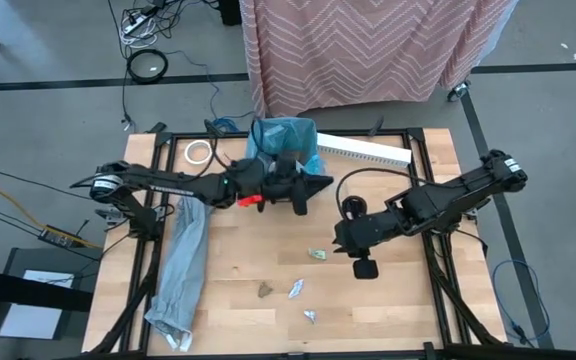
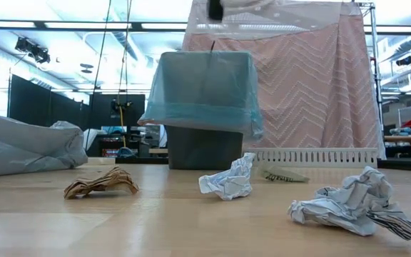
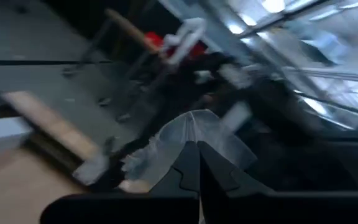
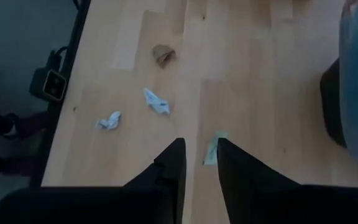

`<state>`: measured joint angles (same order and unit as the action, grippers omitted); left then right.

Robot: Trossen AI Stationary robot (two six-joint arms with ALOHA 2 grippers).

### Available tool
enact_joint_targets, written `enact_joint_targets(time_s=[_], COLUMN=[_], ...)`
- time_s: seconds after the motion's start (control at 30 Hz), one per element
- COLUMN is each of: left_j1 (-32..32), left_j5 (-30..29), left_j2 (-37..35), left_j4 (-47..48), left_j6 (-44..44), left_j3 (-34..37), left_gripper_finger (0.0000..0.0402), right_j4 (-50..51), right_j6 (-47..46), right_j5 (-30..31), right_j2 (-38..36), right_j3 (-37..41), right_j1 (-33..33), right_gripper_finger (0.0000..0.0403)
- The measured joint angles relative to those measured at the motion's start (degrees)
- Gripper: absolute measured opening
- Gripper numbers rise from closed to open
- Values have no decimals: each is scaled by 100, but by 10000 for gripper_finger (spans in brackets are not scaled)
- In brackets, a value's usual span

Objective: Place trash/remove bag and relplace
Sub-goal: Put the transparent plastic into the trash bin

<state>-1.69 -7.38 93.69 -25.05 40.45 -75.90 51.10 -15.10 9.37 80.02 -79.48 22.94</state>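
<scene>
In the high view the left gripper (image 1: 301,200), clenched shut on a clear plastic bag, hangs just near of the bag (image 1: 286,137) lining the bin at the table's far edge. The right gripper (image 1: 365,262) is above the trash (image 1: 317,255); a grey bag (image 1: 183,262) lies left on the wooden table (image 1: 238,260).

The low view shows scraps in front of the bin, a pink curtain (image 2: 312,86) behind.

In the right wrist view the fingers (image 4: 173,163) stand slightly apart, empty, beside the scrap. They may close beside it and push it away.
</scene>
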Motion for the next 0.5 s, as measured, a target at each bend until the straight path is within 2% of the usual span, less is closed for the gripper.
enact_joint_targets(time_s=[0.1,0.17,0.23,0.33,0.4,0.5], left_j1=[-75,-47,101,364,488,690], left_j5=[61,-243,-817,-1522,-1571,-1640], left_j2=[-6,-88,-202,-213,-199,-214], left_j4=[204,888,2091,4165,5329,6429], left_j6=[-674,-1388,-2052,-2562,-2776,-2829], left_j3=[-434,-794,-1267,-2077,-2456,-2557], left_gripper_finger=[1,1,1,0,0,1], right_j4=[170,307,387,519,552,573], right_j6=[-87,-130,-137,-196,-254,-281], right_j5=[1,1,2,-1,-14,-16], right_j2=[-86,-101,-104,-104,-106,-106], right_j3=[0,0,0,0,0,0], right_j1=[39,57,58,103,138,182], right_gripper_finger=[78,77,77,77,77,77])
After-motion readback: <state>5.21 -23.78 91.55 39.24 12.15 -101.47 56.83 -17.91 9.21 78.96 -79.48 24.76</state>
